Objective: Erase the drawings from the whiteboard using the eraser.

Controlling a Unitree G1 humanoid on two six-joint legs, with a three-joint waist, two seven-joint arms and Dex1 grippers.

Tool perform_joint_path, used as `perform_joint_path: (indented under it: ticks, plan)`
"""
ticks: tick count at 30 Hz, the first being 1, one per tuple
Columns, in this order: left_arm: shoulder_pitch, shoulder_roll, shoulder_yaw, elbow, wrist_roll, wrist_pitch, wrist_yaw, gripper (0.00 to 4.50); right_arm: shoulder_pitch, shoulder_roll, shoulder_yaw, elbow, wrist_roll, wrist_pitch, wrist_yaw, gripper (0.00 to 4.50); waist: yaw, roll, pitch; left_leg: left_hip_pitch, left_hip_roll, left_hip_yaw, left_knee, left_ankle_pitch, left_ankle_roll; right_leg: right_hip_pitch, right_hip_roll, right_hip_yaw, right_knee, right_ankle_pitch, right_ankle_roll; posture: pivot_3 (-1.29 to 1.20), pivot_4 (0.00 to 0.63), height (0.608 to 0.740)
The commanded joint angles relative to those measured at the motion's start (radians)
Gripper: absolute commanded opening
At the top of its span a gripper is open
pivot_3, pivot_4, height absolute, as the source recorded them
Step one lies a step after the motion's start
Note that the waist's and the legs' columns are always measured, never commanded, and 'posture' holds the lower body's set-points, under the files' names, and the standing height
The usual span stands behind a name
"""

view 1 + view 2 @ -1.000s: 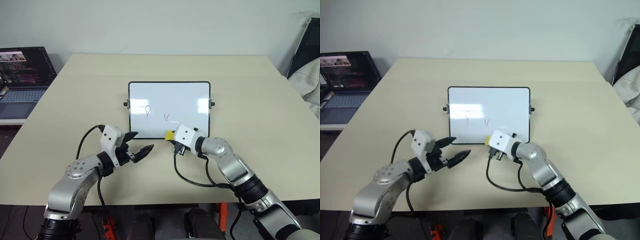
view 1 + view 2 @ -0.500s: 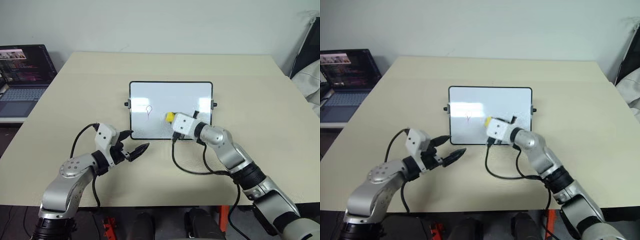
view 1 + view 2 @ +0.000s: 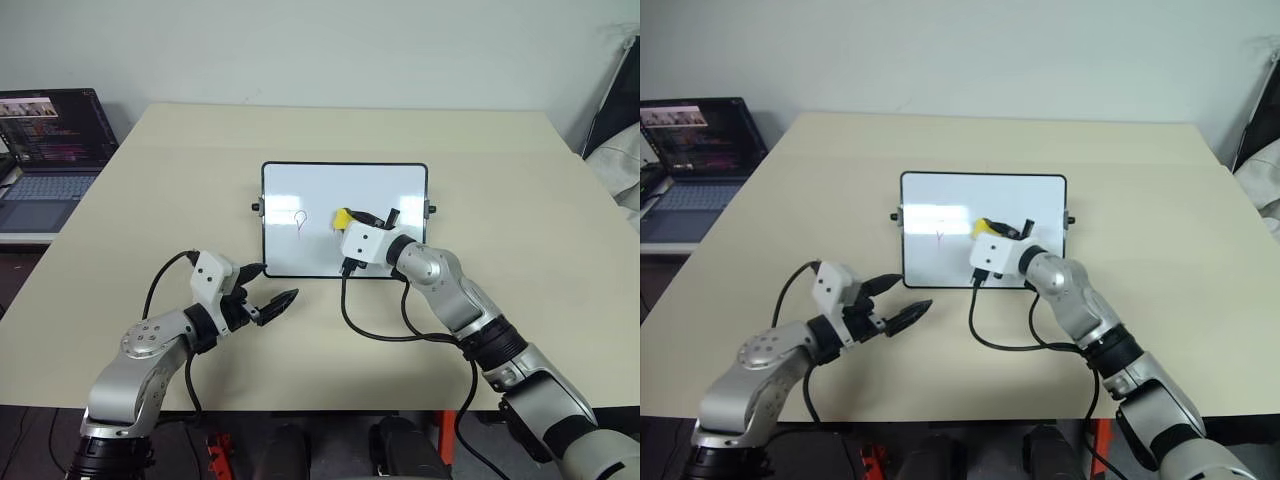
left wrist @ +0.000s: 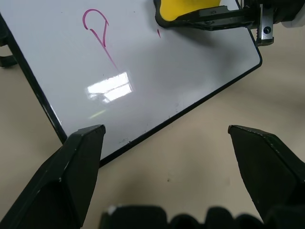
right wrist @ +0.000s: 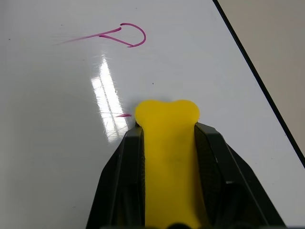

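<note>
Eraser (image 5: 167,157) was clamped in right gripper (image 3: 352,220) over whiteboard (image 3: 300,260); left gripper (image 3: 268,290) gaped open. Unbraced board risked sliding.

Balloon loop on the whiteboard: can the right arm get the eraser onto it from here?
Probably yes. The right pincer is shut on the eraser, already over the whiteboard, and the balloon loop sits beside it with bare board between. The left pincer stands off the board's near edge.
</note>
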Motion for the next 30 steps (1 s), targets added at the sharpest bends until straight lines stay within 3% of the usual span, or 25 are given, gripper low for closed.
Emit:
perform_joint_path:
  ticks: [1, 4, 11, 21, 25, 30]
  plan:
    - [0.003, 0.000, 0.011, -0.025, -0.003, -0.015, -0.003, 4.50, 0.045, -0.031, 0.042, -0.005, 0.006, -0.021, 0.104, 1.11, 0.000, 0.000, 0.000, 0.000, 0.000, 0.000, 0.000, 0.000, 0.000, 0.000, 0.000, 0.000, 0.000, 0.000, 0.000, 0.00, 0.150, 0.740]
    - [0.002, -0.001, 0.010, -0.028, -0.004, -0.012, -0.001, 4.50, 0.042, -0.019, 0.038, -0.005, -0.001, -0.034, 0.105, 1.11, -0.001, 0.000, 0.000, 0.000, 0.000, 0.000, 0.000, 0.000, 0.000, 0.000, 0.000, 0.000, 0.000, 0.000, 0.000, 0.00, 0.150, 0.740]
    - [-0.010, -0.003, 0.000, -0.038, -0.005, 0.002, 0.008, 4.50, -0.022, 0.036, -0.044, 0.060, -0.013, -0.023, -0.048, 1.11, -0.002, 0.000, 0.000, 0.000, 0.000, 0.000, 0.001, 0.000, 0.000, 0.000, 0.000, 0.000, 0.001, 0.000, 0.000, 0.00, 0.150, 0.740]
    - [0.006, -0.001, 0.014, -0.030, -0.007, -0.008, 0.006, 4.50, 0.077, 0.032, -0.011, -0.034, 0.076, 0.098, 0.173, 1.11, 0.000, 0.000, 0.000, 0.000, 0.000, -0.001, 0.000, 0.000, 0.000, 0.000, 0.000, -0.001, 0.000, 0.000, 0.000, 0.00, 0.150, 0.740]
    - [0.022, -0.010, 0.050, -0.026, -0.008, -0.018, 0.032, 4.50, 0.095, 0.063, -0.094, -0.116, 0.142, 0.143, 0.147, 1.11, 0.000, 0.001, 0.001, 0.000, 0.000, -0.001, 0.000, 0.000, 0.000, 0.000, 0.000, 0.000, 0.000, 0.000, 0.000, 0.00, 0.150, 0.740]
    - [0.026, -0.022, 0.132, -0.022, -0.009, -0.038, 0.090, 4.50, 0.135, 0.085, -0.240, -0.297, 0.343, 0.227, 0.195, 1.11, 0.001, 0.001, 0.001, -0.003, 0.000, -0.002, 0.000, 0.000, 0.000, -0.002, 0.000, -0.001, 0.000, 0.000, 0.000, 0.00, 0.150, 0.740]
